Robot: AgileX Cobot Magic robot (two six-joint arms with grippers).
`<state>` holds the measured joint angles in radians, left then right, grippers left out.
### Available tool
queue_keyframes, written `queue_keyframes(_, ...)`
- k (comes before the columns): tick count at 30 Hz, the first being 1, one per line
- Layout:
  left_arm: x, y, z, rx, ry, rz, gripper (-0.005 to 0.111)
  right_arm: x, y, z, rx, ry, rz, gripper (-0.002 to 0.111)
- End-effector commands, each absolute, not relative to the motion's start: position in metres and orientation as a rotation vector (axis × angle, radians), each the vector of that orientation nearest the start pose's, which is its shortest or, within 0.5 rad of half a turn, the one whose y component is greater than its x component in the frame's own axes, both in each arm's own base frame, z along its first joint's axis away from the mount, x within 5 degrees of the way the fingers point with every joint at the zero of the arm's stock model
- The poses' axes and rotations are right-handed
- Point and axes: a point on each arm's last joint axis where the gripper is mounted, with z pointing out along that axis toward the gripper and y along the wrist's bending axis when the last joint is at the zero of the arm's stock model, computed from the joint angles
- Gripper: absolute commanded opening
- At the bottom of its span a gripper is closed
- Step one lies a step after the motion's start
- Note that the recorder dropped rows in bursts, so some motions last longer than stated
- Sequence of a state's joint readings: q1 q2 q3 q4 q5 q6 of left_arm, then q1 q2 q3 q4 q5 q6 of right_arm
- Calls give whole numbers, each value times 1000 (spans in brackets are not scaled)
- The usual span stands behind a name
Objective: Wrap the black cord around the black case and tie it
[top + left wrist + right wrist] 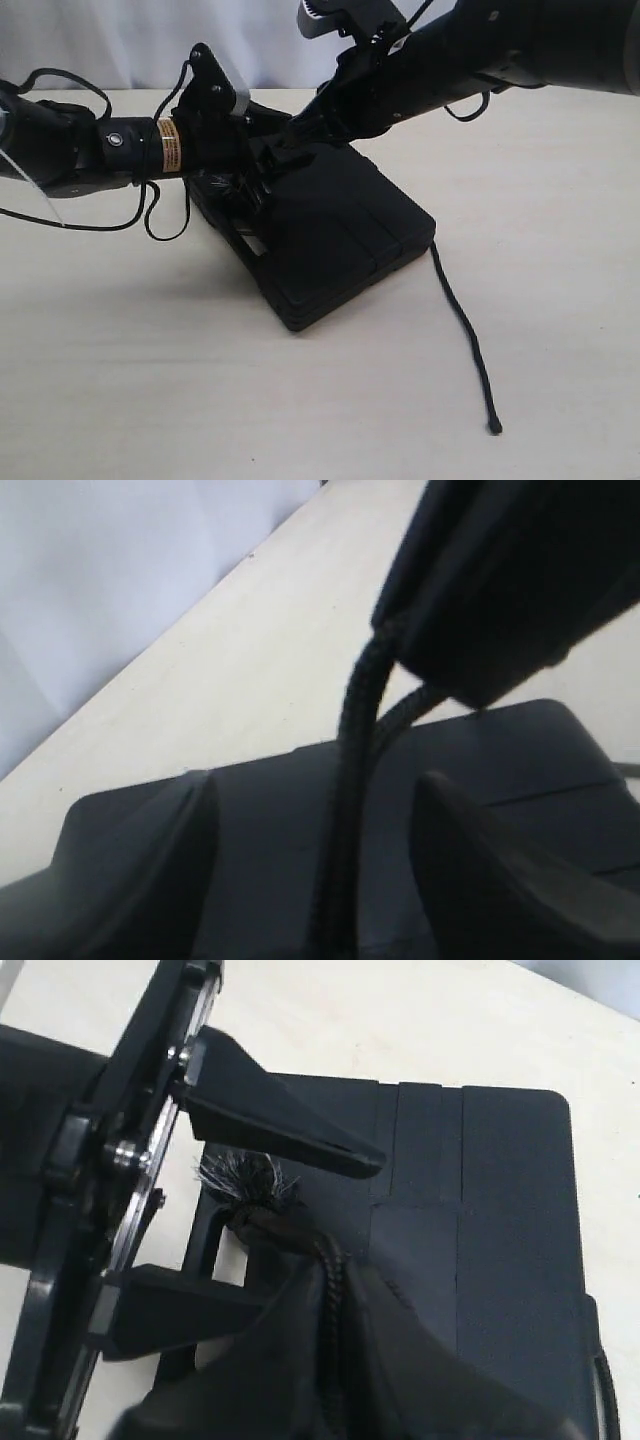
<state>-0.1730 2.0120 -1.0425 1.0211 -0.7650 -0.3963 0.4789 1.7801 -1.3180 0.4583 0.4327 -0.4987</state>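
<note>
- Black on black is your trouble here: the black cord (466, 335) and the black case (340, 240) blur together at the case's far-left edge, where both pincers meet.
- Your right pincer (410, 665) is clamped on the cord, with two strands running out of it down to the case. If that hold slackens, I judge the tension goes and the tie is lost.
- Your left pincer (312, 785) stands wide, one finger on either side of the cord, gripping nothing. Close it off-centre and you may catch the case edge or the frayed knot (240, 1175) instead of the strand.
- The case seems raised on its left side, though I can't be sure. A hard pull could drag or tip it.
- The cord's free tail lies loose on the surface (150, 390). It runs from the case's right corner toward the near right, well apart from both pincers.
- The left arm's thin cables (150, 215) hang just beside the case's left edge and could snag. Each arm also crowds the other's reach.
</note>
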Motion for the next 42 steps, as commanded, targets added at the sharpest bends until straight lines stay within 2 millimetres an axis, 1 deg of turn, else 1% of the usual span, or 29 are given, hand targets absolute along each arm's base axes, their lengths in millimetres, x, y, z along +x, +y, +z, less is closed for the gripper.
queue_keyframes(1, 385, -115, 172, 911, 1641, -465, 55, 353, 199, 263, -680, 2220, 418, 4)
queue_keyframes(5, 392, -95, 175, 759, 1688, -472, 55, 353, 199, 263, -651, 2228, 430, 4)
queue_keyframes(9, 392, -96, 173, 754, 1682, -488, 55, 352, 199, 262, -636, 2252, 450, 4)
queue_keyframes(13, 395, -94, 174, 697, 1690, -489, 55, 347, 199, 259, -640, 2311, 477, 5)
queue_keyframes(18, 397, -91, 174, 628, 1717, -489, 55, 339, 199, 254, -696, 2399, 506, 5)
queue_keyframes(21, 398, -90, 172, 623, 1742, -470, 55, 334, 199, 251, -733, 2458, 523, 5)
queue_keyframes(25, 397, -90, 172, 631, 1735, -475, 55, 330, 199, 249, -755, 2489, 533, 5)
queue_keyframes(29, 397, -90, 172, 631, 1735, -475, 55, 333, 199, 250, -743, 2467, 522, 5)
queue_keyframes(32, 397, -90, 172, 629, 1737, -476, 55, 333, 199, 250, -739, 2461, 520, 14)
queue_keyframes(35, 396, -91, 172, 651, 1735, -475, 55, 334, 199, 251, -707, 2471, 530, 29)
queue_keyframes(37, 395, -93, 171, 691, 1728, -478, 55, 335, 200, 256, -702, 2470, 540, 40)
queue_keyframes(39, 394, -94, 171, 716, 1715, -486, 55, 335, 201, 264, -711, 2465, 550, 47)
queue_keyframes(40, 393, -94, 171, 722, 1713, -487, 55, 336, 201, 270, -725, 2456, 540, 49)
queue_keyframes(42, 393, -94, 171, 722, 1713, -487, 55, 336, 198, 283, -749, 2443, 493, 49)
